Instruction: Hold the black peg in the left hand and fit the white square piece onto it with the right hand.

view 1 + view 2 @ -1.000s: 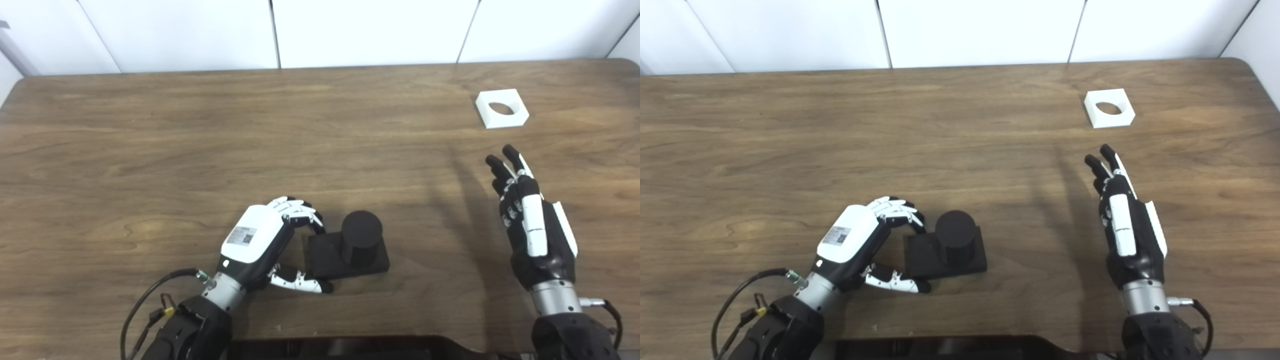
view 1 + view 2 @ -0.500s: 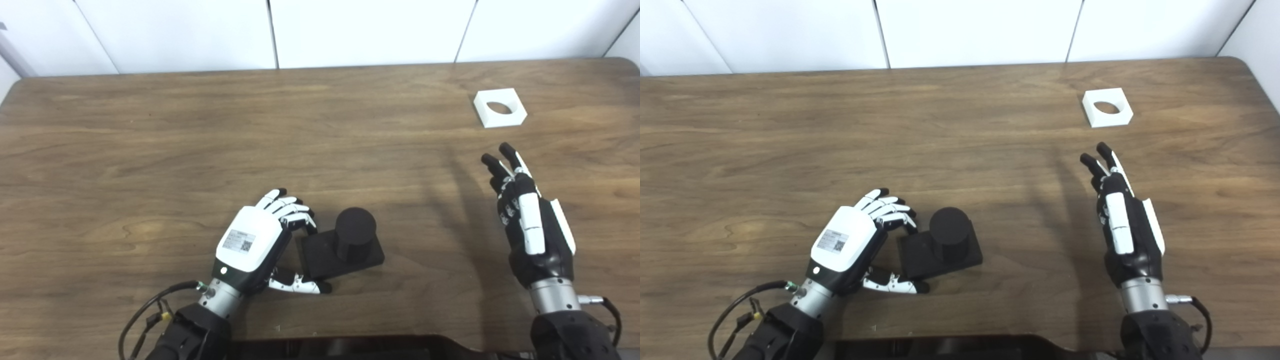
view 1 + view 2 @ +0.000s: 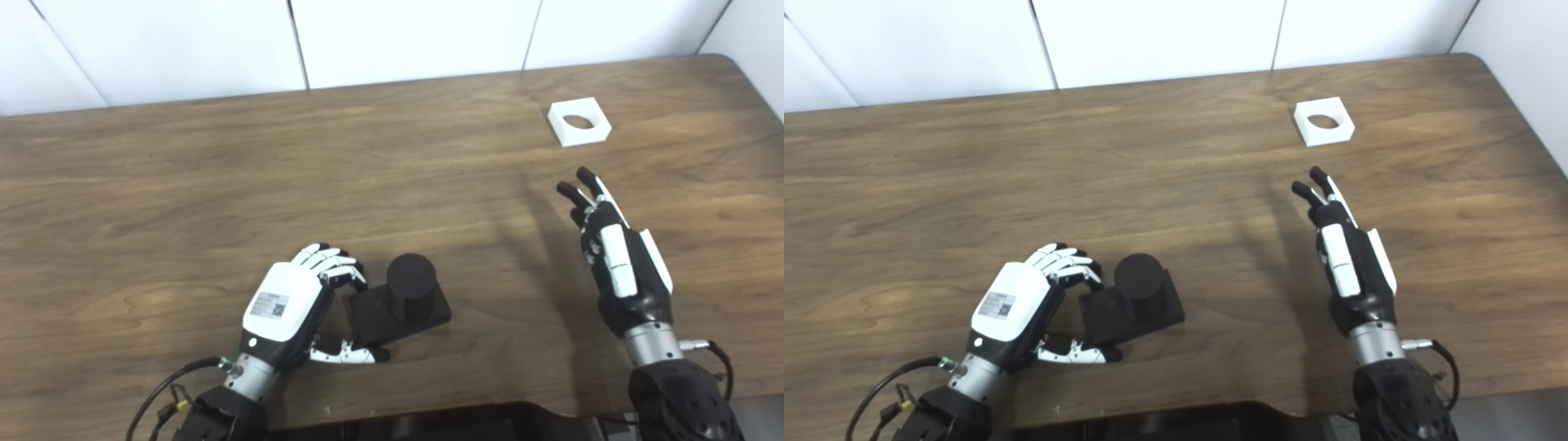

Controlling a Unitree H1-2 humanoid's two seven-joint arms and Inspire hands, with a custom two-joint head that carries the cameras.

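Only one hand holds anything: left hand [image 3: 293,309], fingers curled, holds the black peg [image 3: 401,300] by its base. Right hand [image 3: 618,263], fingers spread, hovers well short of the white square piece [image 3: 579,122] and may nudge it away.

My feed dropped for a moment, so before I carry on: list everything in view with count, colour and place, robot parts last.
black peg: one, black, a round post on a square base, near edge of the table, left of centre.
white square piece: one, white, round hole through it, lying flat at the far right.
table: one, brown wood, fills the view.
wall panels: white, behind the table.
left hand: one, white and black, fingers curled around the peg's base on its left side, base on the table.
right hand: one, black and white, open, holding nothing, nearer than the white piece.
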